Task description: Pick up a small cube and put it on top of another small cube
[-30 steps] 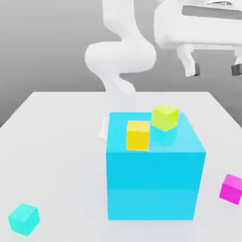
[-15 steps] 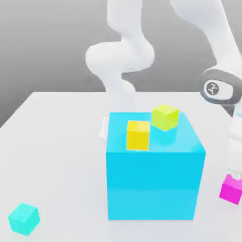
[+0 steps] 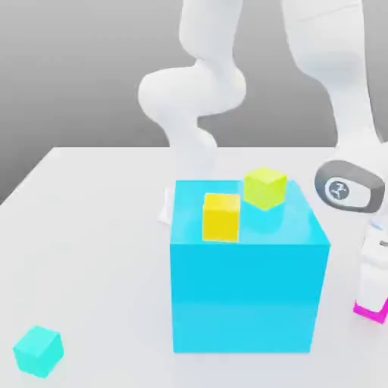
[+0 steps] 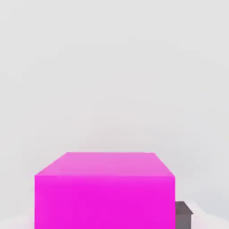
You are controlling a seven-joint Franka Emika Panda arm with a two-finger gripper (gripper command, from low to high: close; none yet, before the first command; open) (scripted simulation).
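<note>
1. While the white Panda arm (image 3: pixel 333 83) reached down at the exterior view's right edge, its gripper (image 3: pixel 373 292) stood over the magenta cube (image 3: pixel 371 310), covering most of it, so that a thin pink strip showed beneath the white hand.
2. Seen from the hand view, the magenta cube (image 4: pixel 105 190) sat close under the camera, with one dark fingertip (image 4: pixel 182 214) showing right against one of its sides.
3. The pincer was closed part of the way, its fingers set on either side of the magenta cube, gripping it.
4. That cube rested on the white table (image 3: pixel 91 242), near the lower corner of the big cyan block (image 3: pixel 246 292) but apart from it.
5. The big cyan block stood in the middle of the table, its top face carrying two small cubes.
6. The lime yellow-green cube (image 3: pixel 265 187) sat toward the far side of the block's top, toward the exterior view's right, turned slightly so one corner faced the camera.
7. The orange-yellow cube (image 3: pixel 221 217) sat just beside it toward the exterior view's left and nearer the block's front edge; whether the two touched could not be told.
8. A small cyan cube (image 3: pixel 37 351) lay on the table well apart from everything else, near the lower corner at the exterior view's left.
9. Behind the block, the arm's white base column (image 3: pixel 189 114) rose from the far side of the table.
</note>
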